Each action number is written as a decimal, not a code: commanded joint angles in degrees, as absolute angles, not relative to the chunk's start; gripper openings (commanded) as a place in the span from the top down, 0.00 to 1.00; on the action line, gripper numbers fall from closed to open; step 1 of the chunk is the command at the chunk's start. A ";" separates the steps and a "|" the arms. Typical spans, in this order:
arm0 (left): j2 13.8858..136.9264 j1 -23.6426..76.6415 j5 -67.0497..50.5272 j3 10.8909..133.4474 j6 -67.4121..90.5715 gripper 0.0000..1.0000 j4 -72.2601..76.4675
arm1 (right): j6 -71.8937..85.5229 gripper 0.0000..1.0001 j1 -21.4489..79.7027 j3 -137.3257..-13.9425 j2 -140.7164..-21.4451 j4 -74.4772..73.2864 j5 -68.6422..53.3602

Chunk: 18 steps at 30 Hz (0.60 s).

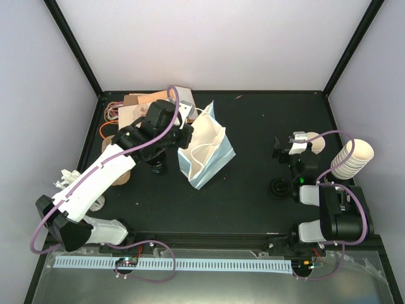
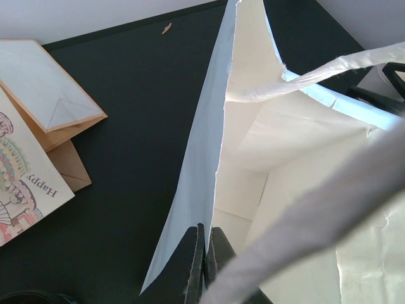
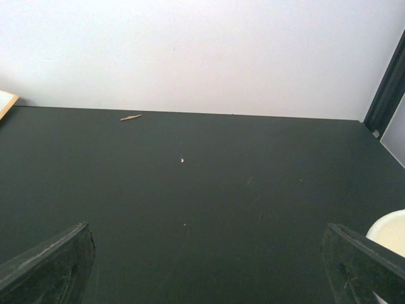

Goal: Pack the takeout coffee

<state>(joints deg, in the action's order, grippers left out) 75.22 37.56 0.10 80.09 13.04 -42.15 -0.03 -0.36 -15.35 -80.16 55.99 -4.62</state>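
The takeout coffee (image 1: 280,188) shows as a black round lid on the mat at the right, just left of my right arm. My right gripper (image 1: 292,147) hovers a little behind it, open and empty; in the right wrist view its fingers (image 3: 57,263) stand wide apart over bare mat (image 3: 202,209), and the coffee is out of that view. A white and light-blue paper bag (image 1: 205,151) stands open in the middle. My left gripper (image 1: 185,136) is shut on the bag's left wall (image 2: 196,171), one finger outside and one inside (image 2: 207,247).
A stack of lidless cream cups (image 1: 352,158) lies at the right edge, and a cream cup rim (image 3: 389,231) shows beside my right finger. Flat brown and printed paper bags (image 2: 38,126) lie at the back left. A brown carrier (image 1: 121,175) sits partly under my left arm.
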 commanded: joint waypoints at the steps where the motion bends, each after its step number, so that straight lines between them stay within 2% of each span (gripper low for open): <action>1: 75.32 37.35 -0.97 81.28 12.64 0.98 -41.85 | -0.09 0.00 -0.64 -16.26 -80.25 58.16 -3.34; 18: 75.68 37.28 -0.95 82.83 10.68 0.98 -43.31 | -0.09 0.00 -0.65 -16.26 -80.29 58.19 -3.34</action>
